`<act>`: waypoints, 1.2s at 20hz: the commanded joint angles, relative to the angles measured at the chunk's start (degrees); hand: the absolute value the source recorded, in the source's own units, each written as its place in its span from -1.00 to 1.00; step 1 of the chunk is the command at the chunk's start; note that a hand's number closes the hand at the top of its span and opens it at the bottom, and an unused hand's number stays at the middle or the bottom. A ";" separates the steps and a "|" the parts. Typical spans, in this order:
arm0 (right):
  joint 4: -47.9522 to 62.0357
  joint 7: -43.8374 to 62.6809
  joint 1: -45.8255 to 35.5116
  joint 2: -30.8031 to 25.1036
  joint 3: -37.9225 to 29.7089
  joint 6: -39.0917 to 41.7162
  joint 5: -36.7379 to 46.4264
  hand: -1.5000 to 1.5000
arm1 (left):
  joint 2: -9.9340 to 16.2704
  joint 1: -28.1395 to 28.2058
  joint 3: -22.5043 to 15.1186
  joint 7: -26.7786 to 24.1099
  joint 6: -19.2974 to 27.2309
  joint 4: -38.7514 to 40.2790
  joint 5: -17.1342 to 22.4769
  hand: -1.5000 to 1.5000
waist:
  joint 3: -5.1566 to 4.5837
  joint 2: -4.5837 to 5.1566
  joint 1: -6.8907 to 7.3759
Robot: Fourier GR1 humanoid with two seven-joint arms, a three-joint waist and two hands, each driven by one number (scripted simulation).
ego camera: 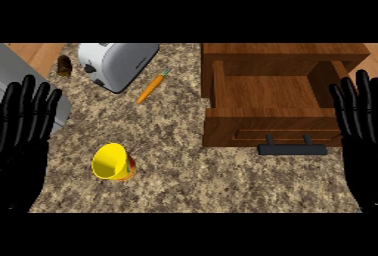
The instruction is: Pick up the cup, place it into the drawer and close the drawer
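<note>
On the speckled worktop (221, 180), the yellow cup (112, 162) stands upright, well apart from the open drawer (269, 95). Both the left hand (26, 125) and right hand (359, 125) rest with fingers straight, holding nothing. A sideways grasp could tip the cup over.

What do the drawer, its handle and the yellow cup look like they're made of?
The drawer looks like brown wood with visible grain. Its handle looks like dark, matte metal or plastic. The cup looks like smooth, glossy yellow plastic, possibly ceramic.

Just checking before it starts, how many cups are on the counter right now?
1: a yellow cup standing upright on the granite counter, lower left of the open wooden drawer.
</note>
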 commanded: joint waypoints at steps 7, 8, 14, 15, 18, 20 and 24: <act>1.46 4.18 0.79 0.20 1.60 3.53 -5.44 -1.00 | -5.42 4.87 -8.81 1.83 10.35 -2.24 -2.90 -1.00 | 0.16 1.33 0.21; 1.06 2.52 3.38 0.40 2.37 3.92 -4.59 -1.00 | -5.45 5.62 -10.19 -2.60 11.92 2.26 -2.36 -1.00 | 0.14 1.39 -0.26; -0.42 7.62 -0.54 -1.08 -0.19 4.16 -6.94 -1.00 | -5.54 0.89 -10.37 1.55 14.49 2.10 -3.21 -1.00 | 0.17 1.33 -0.03; 3.69 3.07 -0.06 1.96 3.79 1.89 -1.32 -1.00 | -5.24 0.73 -8.73 6.31 12.42 -2.74 -3.54 -1.00 | 0.18 1.33 0.12; 4.76 2.04 -0.66 -0.17 -0.61 4.25 -5.18 -1.00 | -5.56 0.85 -13.20 -1.43 16.93 5.37 -4.35 -1.00 | 0.18 1.35 0.00; 3.57 1.14 2.28 1.08 1.36 4.92 -5.38 -1.00 | -5.26 2.60 -9.49 -0.18 13.18 1.63 -2.47 -1.00 | 0.18 1.33 0.06; 5.04 5.63 -4.73 -0.99 -2.27 3.94 -6.67 -1.00 | -5.55 0.70 -9.45 -4.18 15.20 7.39 -3.21 -1.00 | 0.17 1.36 0.05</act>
